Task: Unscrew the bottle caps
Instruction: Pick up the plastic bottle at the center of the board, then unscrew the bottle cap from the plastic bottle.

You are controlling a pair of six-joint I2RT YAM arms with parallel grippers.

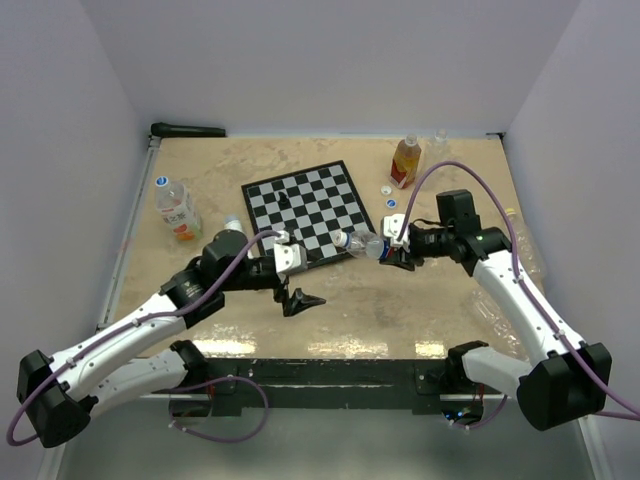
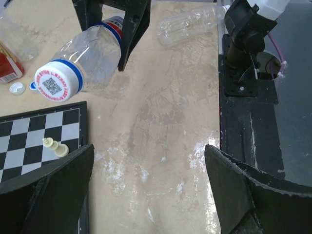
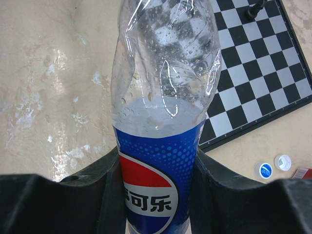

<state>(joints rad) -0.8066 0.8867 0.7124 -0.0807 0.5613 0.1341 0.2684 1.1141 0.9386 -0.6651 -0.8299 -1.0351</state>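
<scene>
My right gripper (image 1: 396,250) is shut on a clear bottle (image 3: 163,92) with a blue, red and white label (image 3: 155,183), holding it sideways over the table. Its white, blue-ringed bottle cap (image 2: 57,83) sits on the neck and points towards the left arm, over the chessboard's near right corner (image 1: 342,238). In the right wrist view the black fingers (image 3: 97,185) press both sides of the label. My left gripper (image 2: 148,151) stands open over bare tabletop, empty, a little short of the cap and higher (image 1: 303,298). Two loose caps, one blue (image 3: 264,170) and one white (image 3: 282,162), lie on the table.
A chessboard (image 1: 310,205) lies mid-table with a black piece (image 1: 284,199) and a cream piece (image 2: 54,146). A capped bottle (image 1: 175,208) stands at the left, an orange bottle (image 1: 404,162) at the back right. Empty clear bottles (image 1: 525,245) lie along the right side.
</scene>
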